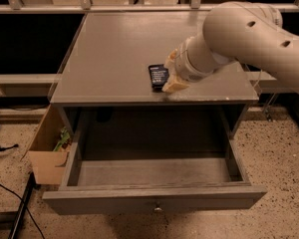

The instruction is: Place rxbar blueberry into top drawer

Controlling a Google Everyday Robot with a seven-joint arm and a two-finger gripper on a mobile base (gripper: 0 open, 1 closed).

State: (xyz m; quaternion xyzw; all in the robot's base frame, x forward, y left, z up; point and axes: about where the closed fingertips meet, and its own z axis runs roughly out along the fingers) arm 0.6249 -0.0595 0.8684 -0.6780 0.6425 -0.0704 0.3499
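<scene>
The rxbar blueberry (158,75), a small dark flat wrapper, lies on the grey cabinet top (114,54) near its front edge, right of centre. My gripper (172,73) is down at the tabletop, right against the bar's right side, with the thick cream arm (249,39) reaching in from the right. The top drawer (114,201) is pulled out wide below the tabletop. Its inside shows bare grey wood, and a small round knob (158,209) sits on its front panel.
An open brown cardboard box (46,151) with something green inside stands on the floor left of the drawer. Black cables (10,193) lie on the speckled floor at the left. A railing (139,4) runs behind the cabinet.
</scene>
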